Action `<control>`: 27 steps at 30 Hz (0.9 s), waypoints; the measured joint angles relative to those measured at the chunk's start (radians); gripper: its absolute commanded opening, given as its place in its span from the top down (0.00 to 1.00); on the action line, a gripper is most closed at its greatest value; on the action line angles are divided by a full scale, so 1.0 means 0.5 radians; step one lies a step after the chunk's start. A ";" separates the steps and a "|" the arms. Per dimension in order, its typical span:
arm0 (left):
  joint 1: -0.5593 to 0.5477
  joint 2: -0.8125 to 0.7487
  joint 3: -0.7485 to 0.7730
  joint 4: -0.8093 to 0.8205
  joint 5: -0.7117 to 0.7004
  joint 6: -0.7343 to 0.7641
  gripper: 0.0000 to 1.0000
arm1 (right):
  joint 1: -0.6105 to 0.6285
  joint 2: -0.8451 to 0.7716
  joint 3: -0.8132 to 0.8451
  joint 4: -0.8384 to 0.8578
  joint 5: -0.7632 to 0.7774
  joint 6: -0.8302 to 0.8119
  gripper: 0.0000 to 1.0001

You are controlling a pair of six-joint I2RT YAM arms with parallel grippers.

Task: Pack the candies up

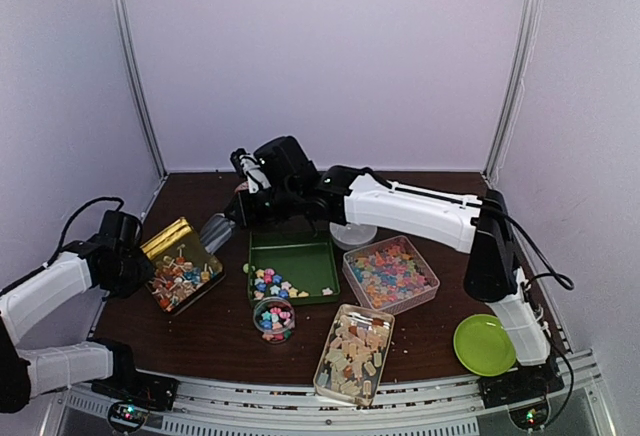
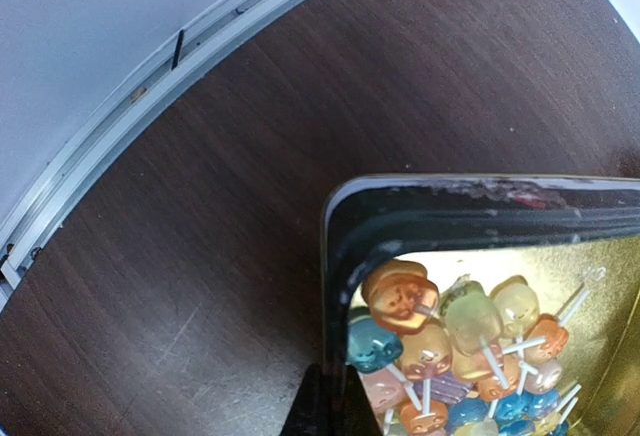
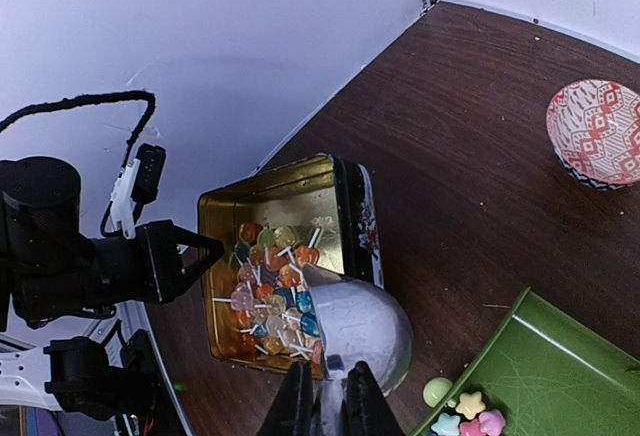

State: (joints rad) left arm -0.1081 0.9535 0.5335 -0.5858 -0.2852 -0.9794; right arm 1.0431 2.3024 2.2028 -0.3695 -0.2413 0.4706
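Note:
Pastel star candies [image 1: 270,284] lie at the near end of a green tray [image 1: 300,251]; in the right wrist view a few of them [image 3: 468,418] show at its corner [image 3: 540,366]. More stars fill a clear box [image 1: 390,274] and a small round cup [image 1: 274,318], and beige chunks fill another clear box [image 1: 355,353]. My right gripper [image 3: 332,396] is shut on the handle of a silver scoop [image 3: 370,326], which hangs over the far right edge of a gold tin [image 3: 270,206] of lollipops [image 2: 440,341]. My left gripper [image 2: 335,401] is shut on the tin's black rim [image 2: 345,256].
A green plate [image 1: 484,344] sits at the front right. A red-patterned bowl [image 3: 595,131] stands beyond the tray, partly hidden under the right arm [image 1: 410,206] in the top view. The back wall and a metal rail [image 2: 150,91] close off the table behind the tin.

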 measured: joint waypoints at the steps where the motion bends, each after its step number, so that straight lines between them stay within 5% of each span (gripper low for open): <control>1: -0.017 0.001 0.000 -0.008 -0.007 0.004 1.00 | 0.001 0.010 0.024 -0.013 0.009 -0.011 1.00; 27: -0.269 0.122 0.301 -0.347 -0.300 -0.126 1.00 | 0.168 0.170 0.241 -0.152 0.511 -0.254 1.00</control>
State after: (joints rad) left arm -0.2428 1.0145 0.6842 -0.7593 -0.4351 -1.0424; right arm 1.1271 2.3875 2.3234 -0.4454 0.0143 0.3435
